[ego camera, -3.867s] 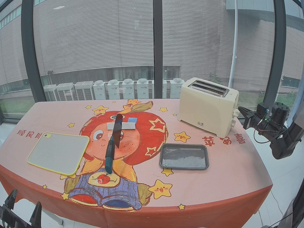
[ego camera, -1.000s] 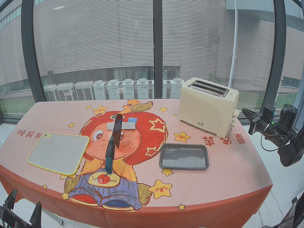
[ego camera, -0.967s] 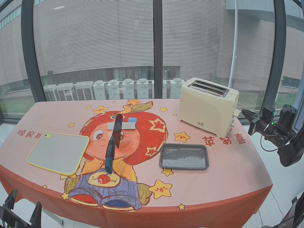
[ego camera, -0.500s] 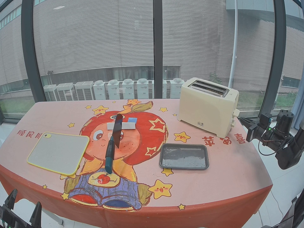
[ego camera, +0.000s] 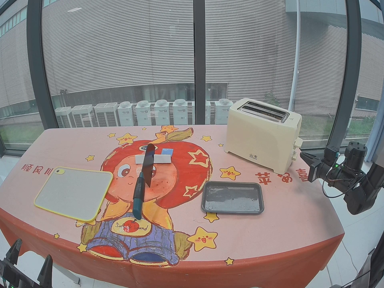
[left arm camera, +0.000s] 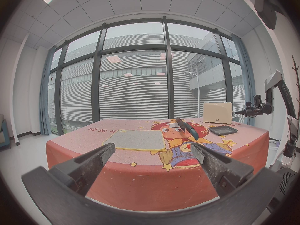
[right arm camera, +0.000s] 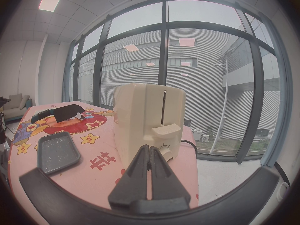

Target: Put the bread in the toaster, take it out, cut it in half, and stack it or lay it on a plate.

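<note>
Head view — Student: How many things stand on the table (ego camera: 288,221)?

Tutor: Four main items, one of each: one toaster (ego camera: 262,135), one tray (ego camera: 233,197), one knife (ego camera: 142,183) and one cutting board (ego camera: 74,193). One small white block (ego camera: 160,159) props up the knife blade.

Student: Materials and shapes?

Tutor: The toaster is a smooth cream box with rounded corners and two long slots on top; what the slots hold cannot be made out. The tray is dark grey and rectangular, with a shallow rim and a glossy floor. The cutting board is a flat grey rounded rectangle edged in yellow-green. The knife has a dark blade and a teal handle. A pink cloth printed with a cartoon figure and stars covers the table.

Student: Positions and axes?

Tutor: The toaster stands far right, its long axis slanting from far left to near right, with the lever end turned to the table's right edge. The tray lies in front of it, apart. The knife lies mid-table, its long axis near-to-far, handle toward the robot, blade tilted up on the block. The board lies near left, beside the knife and not touching it.

Student: And the claws?

Tutor: The right gripper (right arm camera: 148,148) has its fingers pressed together and empty. It is off the right table edge, pointing at the toaster's round dial (right arm camera: 165,152); whether they touch cannot be told. The left gripper (left arm camera: 152,148) is spread wide and empty, low before the near left edge.
</note>
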`<state>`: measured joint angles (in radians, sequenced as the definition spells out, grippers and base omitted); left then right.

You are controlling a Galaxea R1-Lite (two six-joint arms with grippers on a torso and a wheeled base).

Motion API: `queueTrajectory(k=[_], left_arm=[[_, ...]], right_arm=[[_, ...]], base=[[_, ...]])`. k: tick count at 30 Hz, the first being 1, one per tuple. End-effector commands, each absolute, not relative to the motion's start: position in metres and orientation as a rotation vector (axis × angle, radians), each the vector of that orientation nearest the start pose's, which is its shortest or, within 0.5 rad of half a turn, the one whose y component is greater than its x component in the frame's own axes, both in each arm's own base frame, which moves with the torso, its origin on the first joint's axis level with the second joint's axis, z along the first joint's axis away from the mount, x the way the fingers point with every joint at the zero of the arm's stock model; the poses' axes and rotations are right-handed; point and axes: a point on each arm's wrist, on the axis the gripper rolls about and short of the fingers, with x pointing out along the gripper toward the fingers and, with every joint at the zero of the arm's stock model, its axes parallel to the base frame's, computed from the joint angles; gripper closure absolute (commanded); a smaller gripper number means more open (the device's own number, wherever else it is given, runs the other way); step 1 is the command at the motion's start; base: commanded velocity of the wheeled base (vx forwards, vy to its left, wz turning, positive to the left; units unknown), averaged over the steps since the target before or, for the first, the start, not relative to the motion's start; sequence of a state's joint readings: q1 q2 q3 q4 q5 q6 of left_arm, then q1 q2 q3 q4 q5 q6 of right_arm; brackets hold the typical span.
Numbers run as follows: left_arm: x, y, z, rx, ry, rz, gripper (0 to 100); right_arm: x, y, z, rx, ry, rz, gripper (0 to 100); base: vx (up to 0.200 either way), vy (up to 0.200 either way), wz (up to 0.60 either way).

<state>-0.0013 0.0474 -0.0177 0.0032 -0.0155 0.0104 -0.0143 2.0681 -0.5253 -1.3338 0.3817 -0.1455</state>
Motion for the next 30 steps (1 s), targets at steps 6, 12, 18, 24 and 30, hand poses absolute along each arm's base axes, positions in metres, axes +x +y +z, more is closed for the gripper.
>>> queueTrajectory(k=[6, 12, 18, 24, 30], left_arm=[[-0.019, 0.000, 0.076, 0.010, 0.052, -0.017, 0], [-0.019, 0.000, 0.076, 0.010, 0.054, -0.017, 0], [-0.019, 0.000, 0.076, 0.010, 0.052, -0.017, 0], [-0.019, 0.000, 0.076, 0.010, 0.052, -0.017, 0], [-0.019, 0.000, 0.076, 0.010, 0.052, -0.017, 0]], right_arm=[[0.334, 0.003, 0.063, -0.094, 0.180, 0.379, 100], [0.339, 0.001, 0.062, -0.092, 0.175, 0.374, 100], [0.343, 0.001, 0.060, -0.085, 0.172, 0.397, 100], [0.346, 0.001, 0.059, -0.066, 0.173, 0.394, 100], [0.349, -0.001, 0.056, -0.066, 0.173, 0.386, 100]], base=[[0.000, 0.000, 0.00], [0.000, 0.000, 0.00], [0.000, 0.000, 0.00], [0.000, 0.000, 0.00], [0.000, 0.000, 0.00]])
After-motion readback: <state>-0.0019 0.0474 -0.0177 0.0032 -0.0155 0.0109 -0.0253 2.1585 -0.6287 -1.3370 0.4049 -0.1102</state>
